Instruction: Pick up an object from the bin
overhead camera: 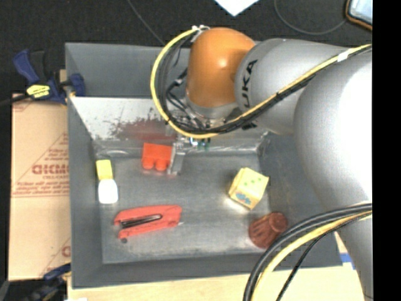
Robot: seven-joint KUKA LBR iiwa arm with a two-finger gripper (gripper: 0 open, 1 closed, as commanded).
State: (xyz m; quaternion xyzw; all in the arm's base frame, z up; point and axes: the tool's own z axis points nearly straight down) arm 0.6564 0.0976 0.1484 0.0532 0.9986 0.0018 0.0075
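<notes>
My gripper hangs low near the back of the bin, under the orange wrist cover. It stands right against the right side of an orange-red toy block with rounded studs along its lower edge. The block rests on the bin floor close to the back wall. Whether the block sits inside the gripper is hidden by the wrist. A yellow foam die with green and blue dots lies to the right of the gripper, apart from it.
A red stapler-like tool lies toward the front left. A small yellow-and-white piece sits by the left wall. A dark red ridged cup lies in the front right corner. The arm covers the bin's right side.
</notes>
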